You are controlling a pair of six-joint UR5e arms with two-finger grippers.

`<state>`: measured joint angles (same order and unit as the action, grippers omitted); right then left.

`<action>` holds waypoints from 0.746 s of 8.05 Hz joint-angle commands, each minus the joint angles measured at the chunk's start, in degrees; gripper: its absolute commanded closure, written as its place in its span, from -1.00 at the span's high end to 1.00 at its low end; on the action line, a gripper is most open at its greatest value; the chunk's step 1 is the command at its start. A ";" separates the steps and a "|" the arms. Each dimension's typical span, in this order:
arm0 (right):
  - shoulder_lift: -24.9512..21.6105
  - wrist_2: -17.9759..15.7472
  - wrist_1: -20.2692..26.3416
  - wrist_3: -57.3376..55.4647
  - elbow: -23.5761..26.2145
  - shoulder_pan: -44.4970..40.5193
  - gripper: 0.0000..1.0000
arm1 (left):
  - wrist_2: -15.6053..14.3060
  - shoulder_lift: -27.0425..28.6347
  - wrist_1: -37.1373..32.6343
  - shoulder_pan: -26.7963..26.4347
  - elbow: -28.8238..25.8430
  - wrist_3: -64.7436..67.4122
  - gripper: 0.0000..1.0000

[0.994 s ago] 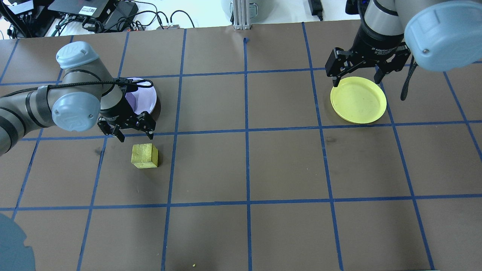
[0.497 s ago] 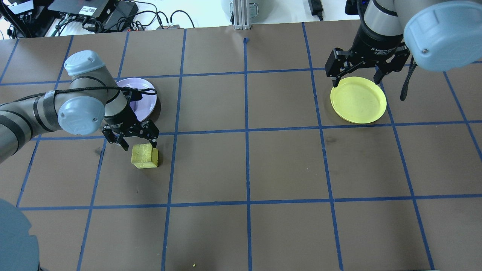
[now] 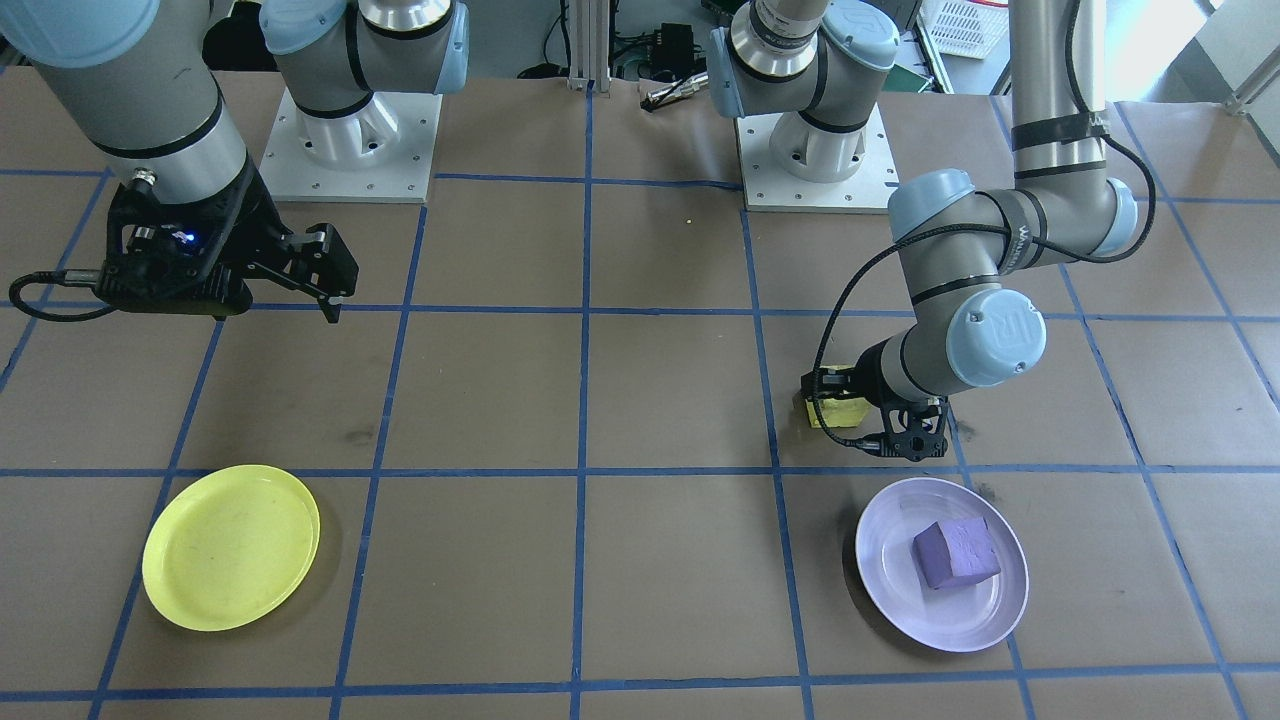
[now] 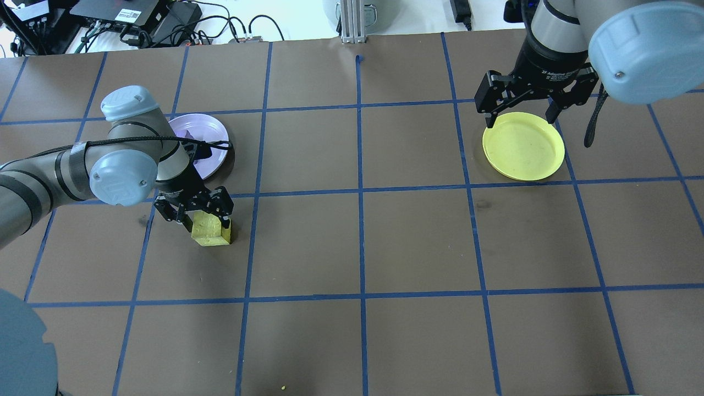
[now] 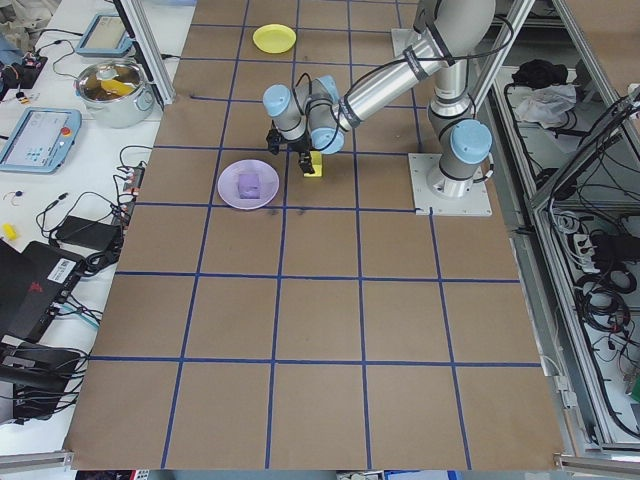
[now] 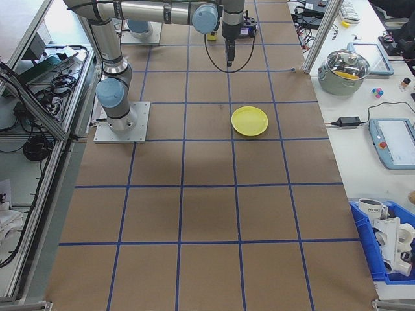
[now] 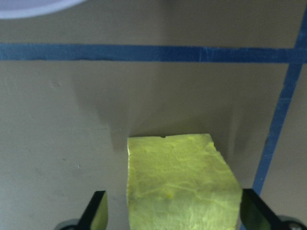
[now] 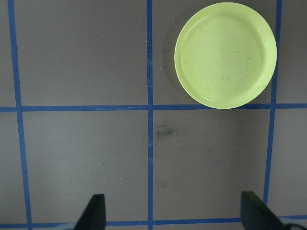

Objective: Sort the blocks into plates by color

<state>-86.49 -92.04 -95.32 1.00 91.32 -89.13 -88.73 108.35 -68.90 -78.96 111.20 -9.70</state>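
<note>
The yellow block [image 4: 212,232] rests on the brown table in the left half. My left gripper [image 4: 202,220] is open and low over it, a finger on either side. The left wrist view shows the block [image 7: 180,184] between the fingertips [image 7: 98,213], with a gap on its left. The purple block [image 3: 955,553] lies in the lavender plate [image 3: 900,590]. My right gripper [image 4: 521,113] hangs open and empty above the far edge of the yellow plate [image 4: 523,147], which holds nothing [image 8: 225,55].
Blue tape lines [image 4: 360,190] divide the table into squares. The two arm bases [image 3: 350,140] stand at the robot's side. Cables and electronics [image 4: 132,16] lie beyond the far edge. A pot [image 5: 115,85] and tablets sit off the table.
My left gripper has moved from beside the lavender plate toward the near edge and come down around the yellow block. The right arm and both plates have stayed put.
</note>
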 commanded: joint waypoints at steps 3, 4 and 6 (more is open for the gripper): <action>0.01 0.02 -0.04 0.05 0.00 0.01 1.00 | 1.18 -3.66 -5.08 -0.49 -0.29 -6.12 -0.59; 0.01 0.02 -0.13 0.05 -0.09 0.01 1.00 | 6.50 -6.11 -7.71 -1.36 -0.37 -5.16 -0.61; 0.01 -0.15 -0.04 0.14 -0.09 0.01 1.00 | 8.22 -7.71 -10.82 -7.14 -0.37 -0.27 -0.66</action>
<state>-86.48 -92.04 -95.38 1.06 91.29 -89.12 -82.83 102.30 -77.21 -81.36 110.88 -14.49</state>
